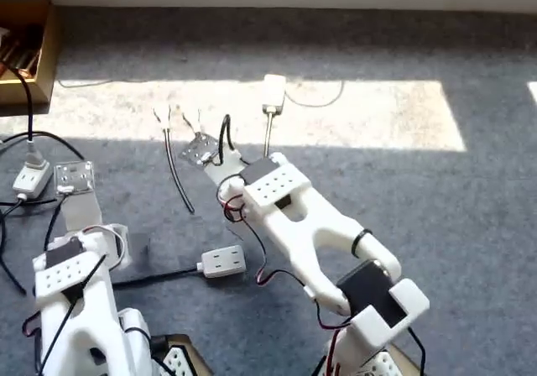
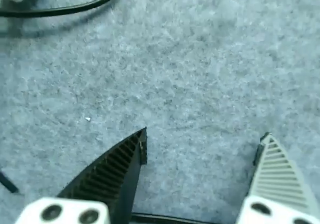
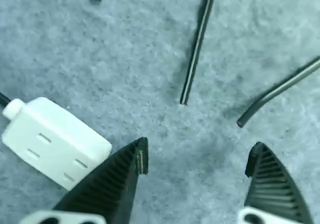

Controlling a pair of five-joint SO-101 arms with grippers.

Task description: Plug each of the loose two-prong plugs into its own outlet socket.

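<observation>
**Desk:** Where was the socket when you froze it?

**Me:** The white socket [image 3: 55, 141] lay flat on the carpet [image 3: 150, 34], lower left of my right wrist frame. It was just beside my right end effector [image 3: 200, 151], which was spread wide and held nothing. Two black cords [image 3: 196, 44] ended in the upper half of that frame.

**Desk:** And the left one?

**Me:** My left end effector [image 2: 204, 135] gaped too, over bare carpet.

**Desk:** How did you mean to do it well?

**Me:** I judged the thin, rubbery cords would flex, so I'd pinch one close behind its tip. The socket was smooth, hard plastic and might skate on the nubby pile, so I'd brace it. I couldn't make out any prongs.
</observation>
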